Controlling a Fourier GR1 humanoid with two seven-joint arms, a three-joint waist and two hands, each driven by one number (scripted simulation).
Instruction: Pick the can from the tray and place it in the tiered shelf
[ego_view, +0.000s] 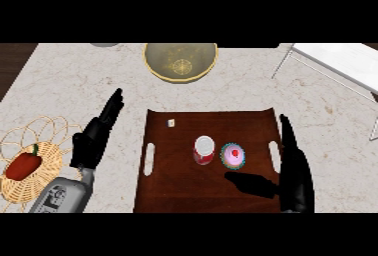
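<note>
Right hand (295, 172) sits spread at tray's (162, 197) right edge w/ thumb aimed at can (204, 150) mid-tray, left hand (94, 140) resting open; risk: fingers clip cupcake (234, 155) beside can, tipping it.

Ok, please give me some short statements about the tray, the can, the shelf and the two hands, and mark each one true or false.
1. The can stands on the tray. True.
2. The can is already in the tiered shelf. False: it is on the tray, and the shelf stands apart at the upper right.
3. A small pink cupcake is beside the can, on its right in the view. True.
4. The right hand is curled round the can. False: its fingers are straight, over the tray's right edge, and it holds nothing.
5. The left hand is over the tray. False: it is left of the tray, above the counter.
6. A red pepper lies on the wicker trivet. True.
</note>
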